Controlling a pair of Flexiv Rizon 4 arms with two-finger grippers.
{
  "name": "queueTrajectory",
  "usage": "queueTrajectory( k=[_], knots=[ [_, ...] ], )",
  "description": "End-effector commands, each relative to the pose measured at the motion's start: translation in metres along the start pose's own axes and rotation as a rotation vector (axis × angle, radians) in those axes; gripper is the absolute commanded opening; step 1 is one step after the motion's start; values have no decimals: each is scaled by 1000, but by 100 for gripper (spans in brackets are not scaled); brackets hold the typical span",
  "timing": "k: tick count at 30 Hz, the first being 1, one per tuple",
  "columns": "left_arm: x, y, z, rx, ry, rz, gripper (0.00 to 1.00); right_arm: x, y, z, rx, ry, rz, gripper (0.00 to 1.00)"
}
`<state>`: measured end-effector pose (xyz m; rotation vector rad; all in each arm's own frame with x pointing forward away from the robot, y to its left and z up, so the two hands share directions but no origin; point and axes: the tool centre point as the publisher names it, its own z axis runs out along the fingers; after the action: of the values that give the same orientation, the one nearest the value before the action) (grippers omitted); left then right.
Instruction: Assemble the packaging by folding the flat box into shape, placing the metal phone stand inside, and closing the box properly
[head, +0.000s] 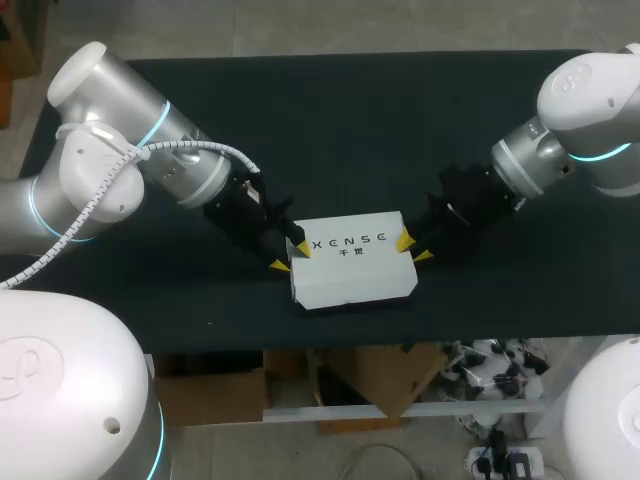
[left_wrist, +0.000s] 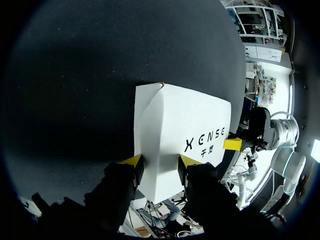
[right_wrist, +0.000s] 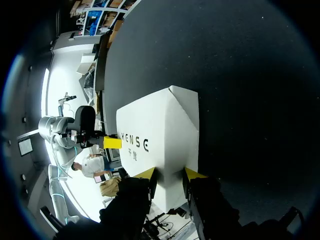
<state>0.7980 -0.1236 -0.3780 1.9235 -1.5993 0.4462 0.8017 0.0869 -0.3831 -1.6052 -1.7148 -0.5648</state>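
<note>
Only print I can spot is on the white box (head: 352, 268): one row of widely spaced black letters across its top face, logo style, with two much smaller characters centred just under that row

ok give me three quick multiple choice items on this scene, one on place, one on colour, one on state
1. Where is the box?
A. on the floor
B. between the two grippers
C. stacked on another box

2. What colour is the box?
A. brown
B. red
C. white

3. What state is the box in?
A. folded up into shape
B. still a flat sheet
C. torn in two

Answers:
1 B: the left gripper is at one end and the right gripper at the other.
2 C: every visible face is white.
3 A: it stands with a top and sides.
</note>
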Motion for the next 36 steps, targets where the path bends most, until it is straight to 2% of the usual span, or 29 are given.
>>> queueTrajectory(
  k=[1,11,36],
  knots=[
    [11,-4,8,-16,-3,-4,45,9,4,8,12,6,1,35],
    [13,-4,6,-31,-7,-17,45,10,5,7,20,15,10,38],
    [18,-5,0,-87,-4,-58,44,14,7,2,45,37,49,39]
  ],
)
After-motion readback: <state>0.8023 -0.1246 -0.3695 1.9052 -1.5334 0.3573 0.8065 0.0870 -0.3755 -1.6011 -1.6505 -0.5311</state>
